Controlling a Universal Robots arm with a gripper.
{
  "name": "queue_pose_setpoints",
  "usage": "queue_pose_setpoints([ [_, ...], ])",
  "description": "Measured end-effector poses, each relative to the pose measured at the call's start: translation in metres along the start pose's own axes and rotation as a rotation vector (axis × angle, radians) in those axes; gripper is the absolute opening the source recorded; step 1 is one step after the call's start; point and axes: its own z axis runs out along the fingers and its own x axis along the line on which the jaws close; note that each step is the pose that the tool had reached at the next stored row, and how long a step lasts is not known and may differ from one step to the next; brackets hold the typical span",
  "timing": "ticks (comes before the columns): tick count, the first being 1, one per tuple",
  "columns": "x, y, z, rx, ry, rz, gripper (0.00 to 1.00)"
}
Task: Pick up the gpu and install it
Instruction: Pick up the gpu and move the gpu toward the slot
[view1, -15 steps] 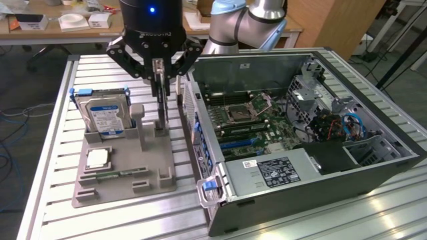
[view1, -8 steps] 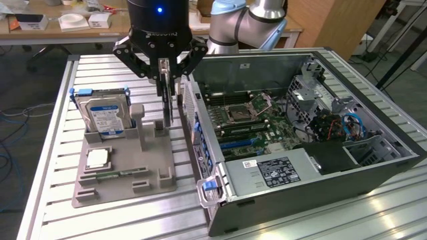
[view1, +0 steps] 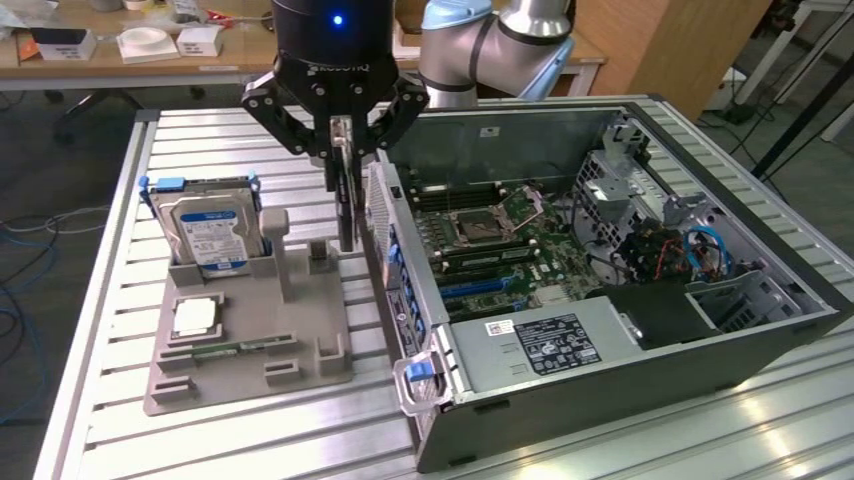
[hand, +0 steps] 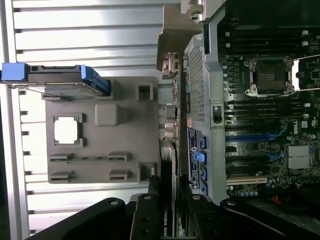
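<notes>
Hand (view1: 343, 150) clenched on gpu (view1: 348, 210), gripping its upper edge. Card hangs on edge straight below the fingers, beside the right edge of grey holder tray (view1: 254, 370) on bench (view1: 107, 330). Lower end near the tray's posts; contact unclear. Open computer case (view1: 747, 340) just beside, on exterior view's right; hard drive (view1: 214, 235) stands to the left.

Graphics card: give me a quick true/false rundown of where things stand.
1. The end effector grips the graphics card. True.
2. The graphics card sits in a motherboard slot. False: it is held upright outside the computer case, between the case and the grey holder.
3. The hard drive stands upright in the grey holder. True.
4. The computer case is closed. False: its side is open and the motherboard shows.
</notes>
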Motion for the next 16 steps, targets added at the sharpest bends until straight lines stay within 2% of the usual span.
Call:
queue_pose_setpoints([
  [16,-0.025,0.0018,0.0007,0.0,0.0,0.0,0.26],
])
